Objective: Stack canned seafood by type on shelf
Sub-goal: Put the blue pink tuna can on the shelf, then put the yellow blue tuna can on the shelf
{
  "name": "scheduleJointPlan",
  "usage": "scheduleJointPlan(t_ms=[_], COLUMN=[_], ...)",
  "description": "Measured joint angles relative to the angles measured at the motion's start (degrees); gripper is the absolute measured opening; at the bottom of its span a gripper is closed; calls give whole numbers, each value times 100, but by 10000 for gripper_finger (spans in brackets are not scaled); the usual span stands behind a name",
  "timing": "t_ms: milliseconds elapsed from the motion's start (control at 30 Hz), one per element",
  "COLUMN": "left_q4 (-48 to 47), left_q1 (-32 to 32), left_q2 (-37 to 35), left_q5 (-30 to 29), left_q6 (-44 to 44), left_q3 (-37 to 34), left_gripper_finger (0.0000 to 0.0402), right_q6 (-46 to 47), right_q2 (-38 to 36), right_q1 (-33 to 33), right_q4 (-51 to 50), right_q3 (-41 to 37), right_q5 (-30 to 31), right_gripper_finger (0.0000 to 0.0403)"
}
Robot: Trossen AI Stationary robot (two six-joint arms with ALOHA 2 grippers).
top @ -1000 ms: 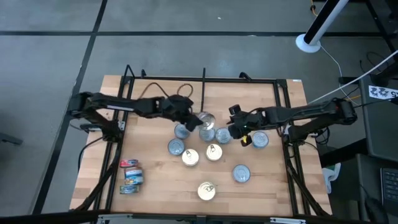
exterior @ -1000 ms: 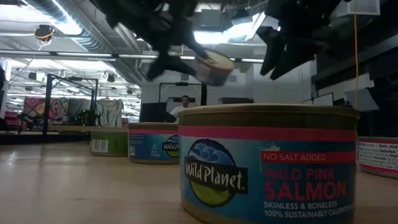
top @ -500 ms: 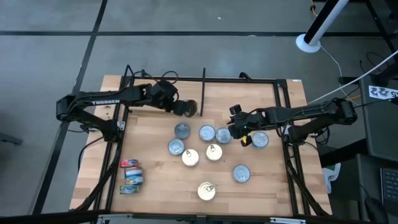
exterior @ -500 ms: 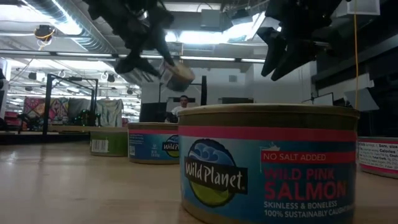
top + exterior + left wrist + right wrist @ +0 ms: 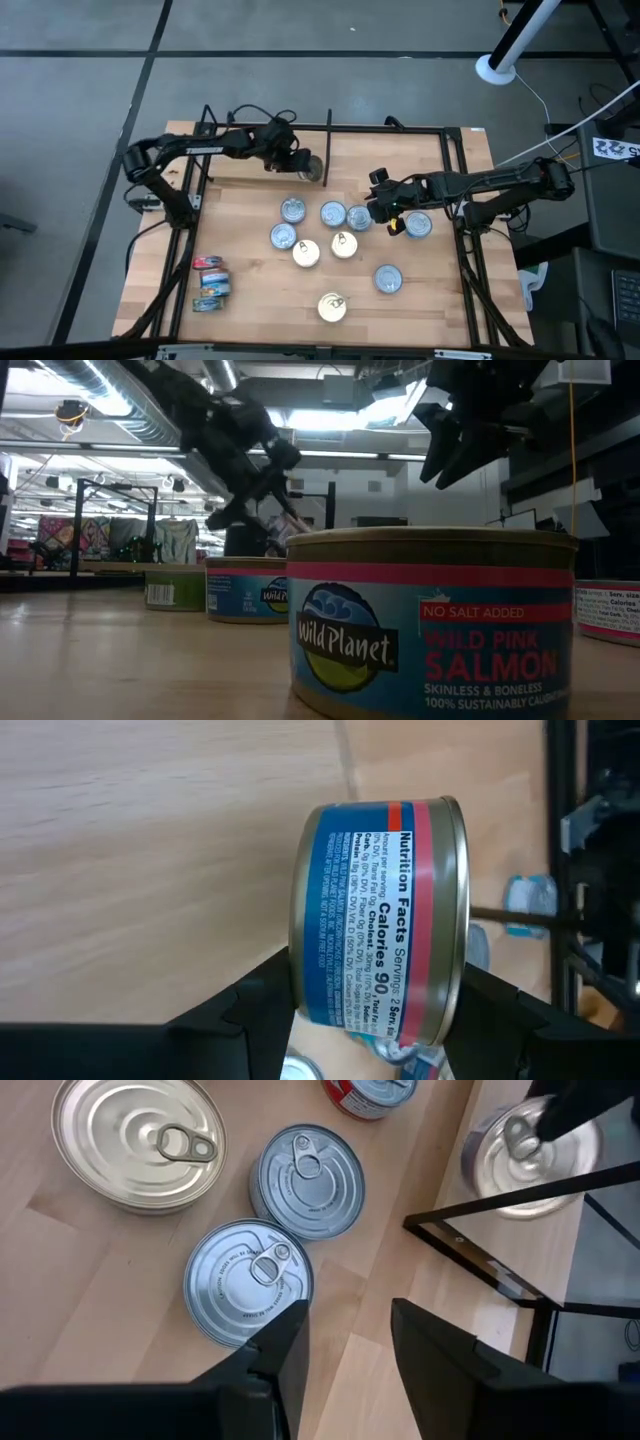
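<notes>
The shelf is a light wooden board (image 5: 255, 305) in a black frame, with a short divider bar (image 5: 327, 140) at its far edge. My left gripper (image 5: 303, 166) is just left of that bar, shut on a tin with a blue-and-red label (image 5: 380, 920). Several silver-blue tins (image 5: 333, 214) and gold-topped tins (image 5: 344, 244) stand on their bases mid-board. My right gripper (image 5: 380, 208) hovers open over two silver-blue tins (image 5: 248, 1285), touching nothing. My left gripper pinches the tin between its two fingers, one finger (image 5: 262, 995) on one flat end and the other on the opposite flat end (image 5: 455, 990). The fingers slant down from the table's left. The tin is turned on edge, label wall showing, and appears clear of the board.
A small stack of red-and-blue labelled tins (image 5: 210, 285) stands near the board's front left. One gold-topped tin (image 5: 332, 306) sits near the front edge, and a salmon tin (image 5: 430, 625) fills the low view. Bare board lies along the far edge.
My left gripper has carried the tin away from the cluster of tins toward the table's far edge, stopping beside the divider bar and sinking as it went. Its wrist has rolled, so the tin now stands on edge. My right gripper has kept still.
</notes>
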Motion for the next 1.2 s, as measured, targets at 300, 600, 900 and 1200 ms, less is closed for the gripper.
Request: scheduleJointPlan(t_ms=[300, 600, 900, 1200], left_q4=[187, 171, 43, -180], left_q1=[414, 495, 495, 554], left_q2=[252, 254, 276, 264], left_q5=[315, 201, 56, 100], left_q6=[47, 505, 957, 962], left_q3=[4, 9, 6, 2], left_gripper_finger=[203, 203, 232, 278], right_q6=[0, 0, 0, -2], right_q2=[0, 0, 0, 0], right_q1=[0, 0, 0, 0], right_q4=[-3, 1, 2, 2], right_q3=[0, 0, 0, 0], right_q5=[-1, -2, -2, -4], right_gripper_finger=[144, 144, 144, 144])
